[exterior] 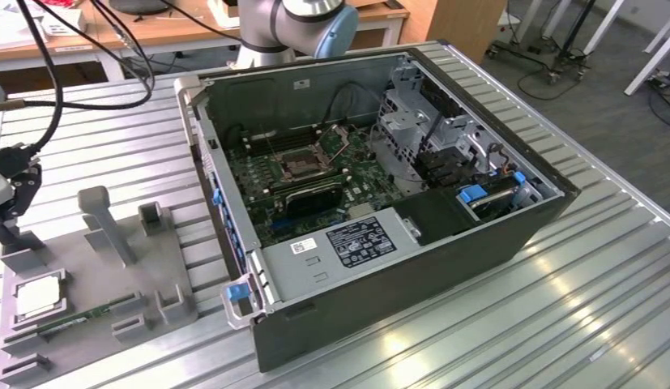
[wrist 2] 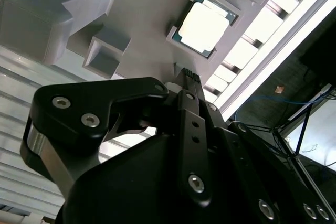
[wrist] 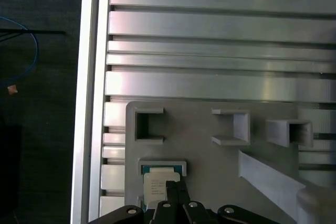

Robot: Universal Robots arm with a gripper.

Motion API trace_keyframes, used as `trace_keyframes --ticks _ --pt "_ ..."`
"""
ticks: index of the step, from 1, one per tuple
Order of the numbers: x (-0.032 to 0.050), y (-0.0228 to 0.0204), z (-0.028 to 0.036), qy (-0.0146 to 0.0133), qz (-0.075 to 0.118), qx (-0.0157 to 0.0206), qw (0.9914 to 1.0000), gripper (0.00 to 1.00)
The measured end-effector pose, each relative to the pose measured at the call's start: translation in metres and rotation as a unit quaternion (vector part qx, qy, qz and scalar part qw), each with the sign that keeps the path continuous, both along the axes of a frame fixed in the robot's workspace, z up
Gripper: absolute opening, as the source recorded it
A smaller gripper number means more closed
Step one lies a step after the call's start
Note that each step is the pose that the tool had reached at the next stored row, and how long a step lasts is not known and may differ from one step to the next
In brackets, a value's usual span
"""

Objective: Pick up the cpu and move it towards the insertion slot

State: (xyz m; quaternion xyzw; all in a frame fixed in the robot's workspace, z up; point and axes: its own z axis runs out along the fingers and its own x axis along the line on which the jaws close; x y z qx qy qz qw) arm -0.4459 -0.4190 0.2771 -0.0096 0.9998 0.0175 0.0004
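Note:
The cpu (exterior: 37, 297), a small square chip with a pale silvery top, lies in a recess of the grey tray (exterior: 108, 284) at the exterior view's left. Both wrist views look down on the cpu (wrist 2: 203, 27) (wrist: 156, 188) in that recess. My gripper (exterior: 8, 227) hangs over the tray's far end, close to the chip and apart from it. Its black fingers (wrist 2: 187, 77) (wrist: 171, 186) are shut together with nothing between them. The insertion slot (exterior: 302, 167), a dark socket in a shiny frame, sits mid-motherboard inside the open computer case (exterior: 421, 267).
A thin green memory stick (exterior: 84, 317) lies in the tray beside the cpu. Grey posts and blocks (exterior: 102, 223) stand up from the tray. The ribbed metal table (exterior: 594, 308) ends just past the tray, with dark floor (wrist: 37, 103) beyond. Cables (exterior: 53, 89) hang behind my arm.

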Motion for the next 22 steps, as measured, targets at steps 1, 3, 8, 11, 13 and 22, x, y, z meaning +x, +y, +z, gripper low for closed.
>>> trace_keyframes --ticks 1,3,8,11,13,22 --pt "-0.0001 -0.0006 -0.0006 0.0 0.0 -0.0001 1.0 0.11" --pt "-0.0002 -0.0021 -0.0018 0.0 0.0 -0.0002 1.0 0.11" --pt "-0.0007 -0.0053 -0.004 0.0 0.0 -0.0008 1.0 0.11" --pt "-0.0012 -0.0065 -0.0049 -0.0001 0.0 -0.001 1.0 0.11" --pt "-0.002 -0.0071 -0.0055 -0.0001 0.0 -0.001 1.0 0.11" --pt "-0.0046 -0.0079 -0.0072 0.0 0.0 -0.0014 1.0 0.11"
